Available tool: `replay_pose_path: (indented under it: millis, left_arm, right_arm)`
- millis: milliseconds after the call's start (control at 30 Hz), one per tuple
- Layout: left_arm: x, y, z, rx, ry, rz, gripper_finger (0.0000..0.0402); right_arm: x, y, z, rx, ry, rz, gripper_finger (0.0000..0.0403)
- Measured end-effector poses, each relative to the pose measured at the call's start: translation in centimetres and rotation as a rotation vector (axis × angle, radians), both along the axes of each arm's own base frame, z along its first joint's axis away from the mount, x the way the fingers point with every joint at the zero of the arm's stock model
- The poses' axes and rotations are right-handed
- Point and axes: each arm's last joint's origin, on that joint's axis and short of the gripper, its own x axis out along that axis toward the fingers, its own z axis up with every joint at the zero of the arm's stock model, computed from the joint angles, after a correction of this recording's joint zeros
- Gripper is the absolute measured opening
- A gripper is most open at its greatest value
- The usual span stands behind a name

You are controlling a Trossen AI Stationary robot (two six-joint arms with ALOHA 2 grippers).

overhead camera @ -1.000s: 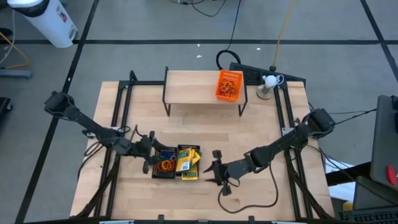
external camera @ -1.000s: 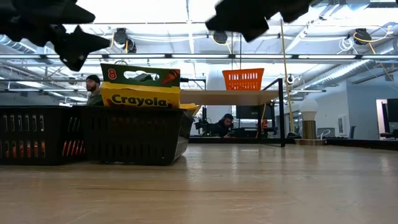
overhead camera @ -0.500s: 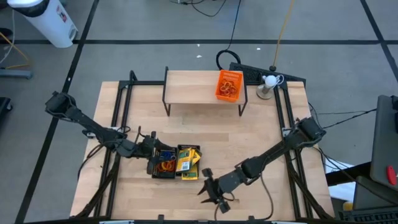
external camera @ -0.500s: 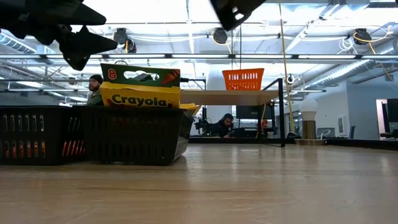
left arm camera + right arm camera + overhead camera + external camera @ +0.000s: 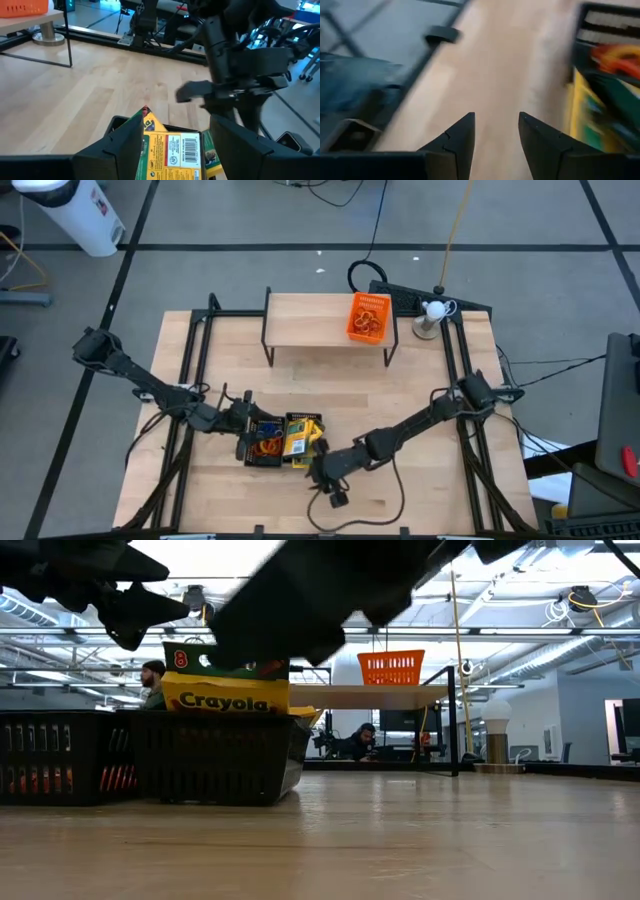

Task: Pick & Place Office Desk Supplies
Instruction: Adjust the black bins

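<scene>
table (image 5: 400,395): I see light wood, shelf (image 5: 310,320) along its far edge.
orange tray (image 5: 367,317): sits on the shelf's right end, rubber bands inside.
black trays (image 5: 268,442): side by side near the front; left one holds rubber bands (image 5: 266,446), right one crayon boxes (image 5: 300,440).
left gripper (image 5: 243,432): just left of the black trays, fingers spread, holding nothing.
right gripper (image 5: 318,472): low, just front-right of the crayon tray, fingers parted, I see nothing between them.
</scene>
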Motion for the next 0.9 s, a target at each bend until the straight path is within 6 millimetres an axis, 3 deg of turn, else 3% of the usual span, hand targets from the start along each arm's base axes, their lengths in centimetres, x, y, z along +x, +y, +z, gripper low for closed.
replay_pose_path:
  millis: [233,433,667,767,900]
  left_arm:
    - [-0.3,-0.1,-0.9,0.041,0.087,-0.005,0.0230]
    - [-0.6,0.0,-1.8,0.119,0.168,-0.014,0.0230]
    - [0.1,-0.1,-0.1,0.297,0.247,-0.027,0.0227]
    - [0.0,0.0,1.1,0.363,0.409,-0.012,0.0197]
    - [-0.5,0.2,3.4,0.367,0.572,0.029,0.0105]
  right_arm:
    - [-0.3,-1.5,-0.1,-0.167,0.048,-0.143,0.0144]
    - [-0.8,-1.9,2.9,-0.234,-0.066,-0.135,0.0144]
    - [-2.0,-2.5,7.6,-0.264,-0.201,-0.144,0.0144]
    - [-2.7,-3.1,9.1,-0.332,-0.227,-0.206,0.0144]
    - [-3.7,-4.0,10.4,-0.420,-0.221,-0.316,0.0144]
